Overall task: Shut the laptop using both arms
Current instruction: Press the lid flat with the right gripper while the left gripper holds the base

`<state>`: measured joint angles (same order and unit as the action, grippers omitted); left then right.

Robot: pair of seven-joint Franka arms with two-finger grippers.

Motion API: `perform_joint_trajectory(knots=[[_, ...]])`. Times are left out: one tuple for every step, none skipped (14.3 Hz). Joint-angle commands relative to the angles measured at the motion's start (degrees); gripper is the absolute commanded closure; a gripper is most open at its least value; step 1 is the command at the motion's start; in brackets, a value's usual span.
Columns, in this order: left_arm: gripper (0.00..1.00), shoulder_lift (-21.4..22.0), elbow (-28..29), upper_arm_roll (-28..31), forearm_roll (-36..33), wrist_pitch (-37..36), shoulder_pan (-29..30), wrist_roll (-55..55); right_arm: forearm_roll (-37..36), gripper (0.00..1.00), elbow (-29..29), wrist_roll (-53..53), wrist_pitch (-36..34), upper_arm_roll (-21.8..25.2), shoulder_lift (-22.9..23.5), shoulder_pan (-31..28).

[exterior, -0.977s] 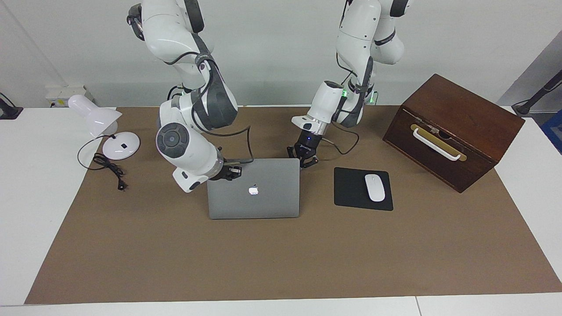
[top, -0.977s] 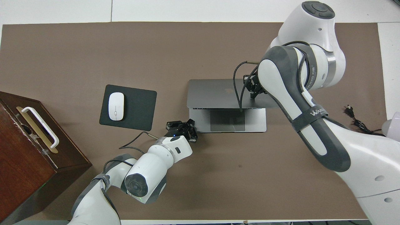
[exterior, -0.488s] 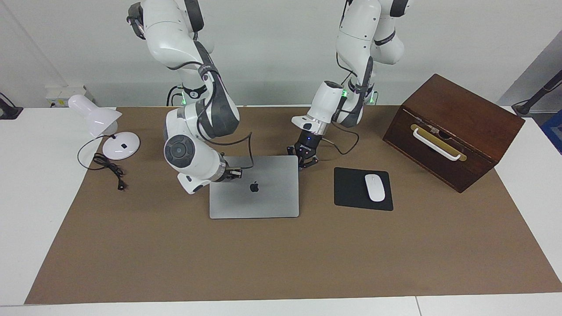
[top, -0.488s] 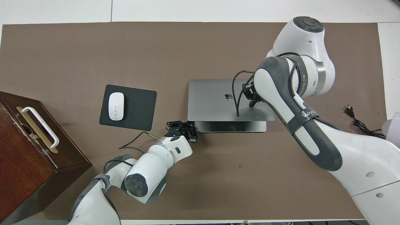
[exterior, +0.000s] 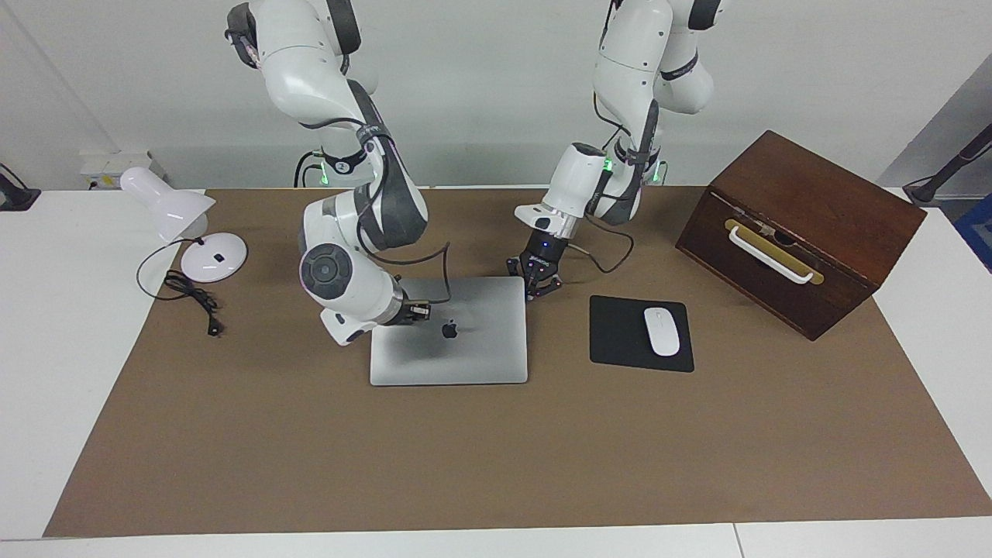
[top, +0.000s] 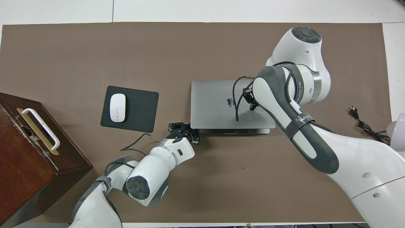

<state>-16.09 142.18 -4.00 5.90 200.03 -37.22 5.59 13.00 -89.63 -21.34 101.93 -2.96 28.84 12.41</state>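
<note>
Lid almost down on the laptop, both claws pinched together.

Nearest you, the left claw [exterior: 542, 288] sits by the laptop [exterior: 457, 341] corner closest to the robots, at the mouse pad [exterior: 620, 333] end. The lid has dropped since a second ago; only a thin strip of base shows, logo now dark. The right claw [exterior: 418, 310] presses on the lid. The silver-grey laptop lies mid-counter [exterior: 465, 457]; farther out you have bare brown mat to the edge.
</note>
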Motion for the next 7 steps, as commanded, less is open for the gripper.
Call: perform_joint_trajectory(knots=[[1.0,-3.07,-0.59,0.04,0.69,0.62,-0.31,-1.02,1.59,1.0,-3.53,-1.16,2.65,-0.29,-1.85,-0.19],[1.0,-3.07,-0.68,0.04,0.69,0.62,-0.31,-1.02,1.59,1.0,-3.97,-1.16,3.53,-0.29,-1.85,-0.19],[1.0,-3.16,-0.68,0.04,0.69,0.62,-0.31,-1.02,1.76,1.0,-4.58,-1.16,3.97,-0.29,-1.94,-0.1],[1.0,-3.07,-0.68,0.04,0.69,0.62,-0.31,-1.02,2.2,1.0,-4.76,-1.16,4.41,-0.29,-1.94,-0.1],[1.0,-3.16,-0.59,0.04,0.69,0.62,-0.31,-1.02,2.38,1.0,-5.2,-1.16,4.68,-0.29,-1.94,0.07],[1.0,-3.07,-0.59,0.04,0.69,0.62,-0.31,-1.02,2.38,1.0,-5.2,-1.16,4.77,-0.29,-1.94,0.25],[1.0,-3.07,-0.59,0.04,0.77,0.62,-0.31,-1.02,2.38,1.0,-5.29,-1.24,5.2,-0.29,-1.94,0.25]])
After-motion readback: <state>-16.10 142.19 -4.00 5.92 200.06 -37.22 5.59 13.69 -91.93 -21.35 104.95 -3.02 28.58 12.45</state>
